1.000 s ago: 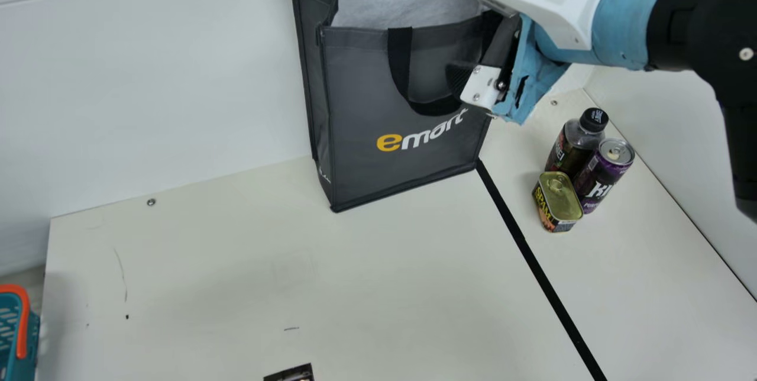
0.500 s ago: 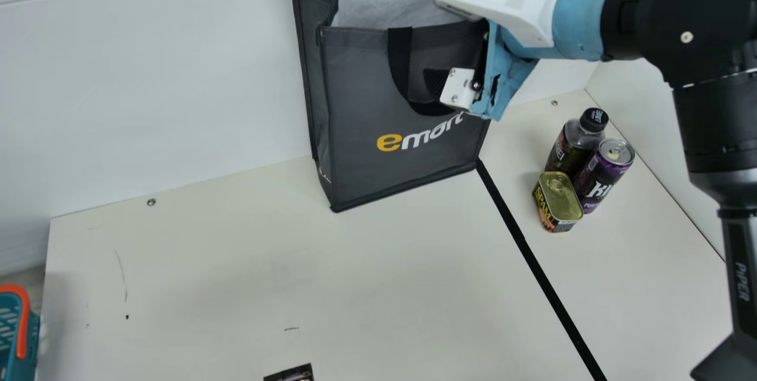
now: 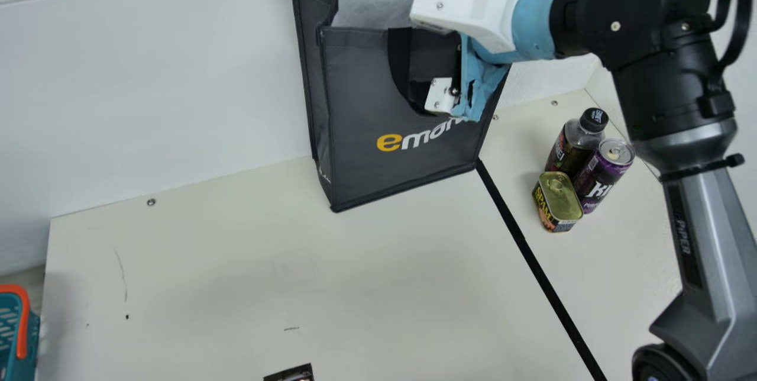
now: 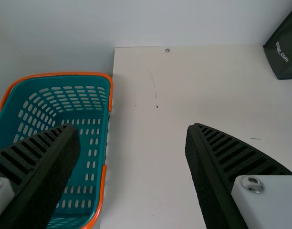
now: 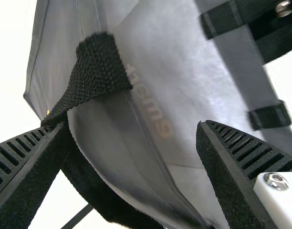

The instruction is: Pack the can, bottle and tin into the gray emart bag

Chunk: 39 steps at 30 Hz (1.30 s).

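Right claw point(image 3: 417, 78) is up at the gray emart bag point(image 3: 355, 103), main view, in front of the upper part of the bag's front panel. In my right wrist view, claw point(image 5: 124, 126) is released: ribbed fingers spread wide, one by the black front handle point(image 3: 400, 52), the other over toward the bag's mouth. The bag's front top edge runs through the gap. Can't tell if either finger touches fabric or strap.

Left claw point(image 4: 132, 128) also released, fingers well apart in my left wrist view, with the tabletop point(image 3: 225, 262) behind the gap and one finger in front of the teal basket point(image 4: 96, 143).

Task items: all three outside the bag, on the tabletop, bunched at main view right, beyond the black tape line point(image 3: 524, 238). Black-capped bottle point(image 3: 582, 137) upright at the back, purple can point(image 3: 600, 175) upright just beside it, gold-lidded tin point(image 3: 559, 197) on the near side of both. Can't tell whether they touch.

Bag stands upright by the white back wall point(image 3: 177, 85), mouth open, pale lining visible. Tape line starts around its lower right corner and goes down to the bottom edge of main view. Basket has an orange rim, sits just past the tabletop's left edge. Small dark object point(image 3: 294, 374) cut off at the bottom edge, can't tell what.
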Available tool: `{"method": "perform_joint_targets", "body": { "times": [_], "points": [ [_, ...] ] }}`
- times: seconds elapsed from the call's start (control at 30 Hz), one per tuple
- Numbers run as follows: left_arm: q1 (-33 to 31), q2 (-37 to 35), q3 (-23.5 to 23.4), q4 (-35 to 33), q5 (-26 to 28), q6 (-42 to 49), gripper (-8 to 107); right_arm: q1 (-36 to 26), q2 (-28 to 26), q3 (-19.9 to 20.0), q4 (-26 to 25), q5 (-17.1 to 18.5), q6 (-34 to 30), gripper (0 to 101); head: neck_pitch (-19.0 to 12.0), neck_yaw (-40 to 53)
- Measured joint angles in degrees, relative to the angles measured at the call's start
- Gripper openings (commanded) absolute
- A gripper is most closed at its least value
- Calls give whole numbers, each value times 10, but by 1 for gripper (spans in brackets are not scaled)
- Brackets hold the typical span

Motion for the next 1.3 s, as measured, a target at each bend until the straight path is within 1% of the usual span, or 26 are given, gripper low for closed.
{"method": "perform_joint_targets", "body": {
  "times": [0.2, 0.63, 0.67, 1.07, 1.3],
  "points": [
    [0, 0, 0, 0, 0, 0, 90, 1, 11, 12, -5, -1, -7, 91, -1, 0],
    [0, 0, 0, 0, 0, 0, 90, 0, 22, 19, -1, 0, -10, 4, -1, 0],
    [0, 0, 0, 0, 0, 0, 90, 0, 22, 19, 0, 0, -10, 0, -1, 1],
    [0, 0, 0, 0, 0, 0, 90, 9, 0, 20, 2, 1, 6, 0, -1, 0],
    [0, 0, 0, 0, 0, 0, 90, 22, -28, 34, -6, 1, 22, 0, -1, 0]
  ]
}}
